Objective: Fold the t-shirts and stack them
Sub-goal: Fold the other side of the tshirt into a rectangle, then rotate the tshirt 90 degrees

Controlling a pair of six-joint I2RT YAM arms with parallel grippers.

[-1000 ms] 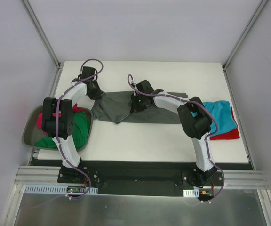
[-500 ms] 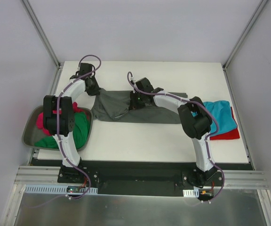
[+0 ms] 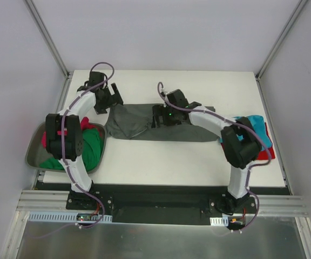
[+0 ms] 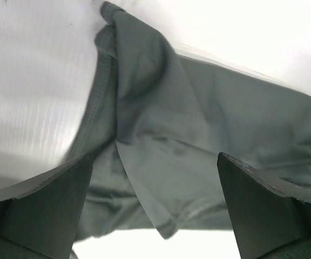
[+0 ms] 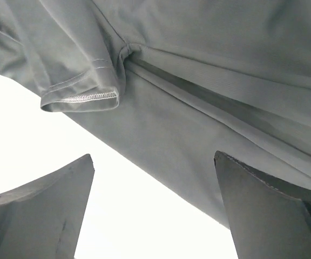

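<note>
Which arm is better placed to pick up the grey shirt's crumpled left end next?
Left, most likely. The left pincer hangs open right at the crumpled left edge of the dark grey t-shirt; the right pincer is open over its middle, farther away.

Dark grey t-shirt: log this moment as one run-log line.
dark grey t-shirt: lying rumpled on table | left gripper: open, over one end | right gripper: open, over its middle
</note>
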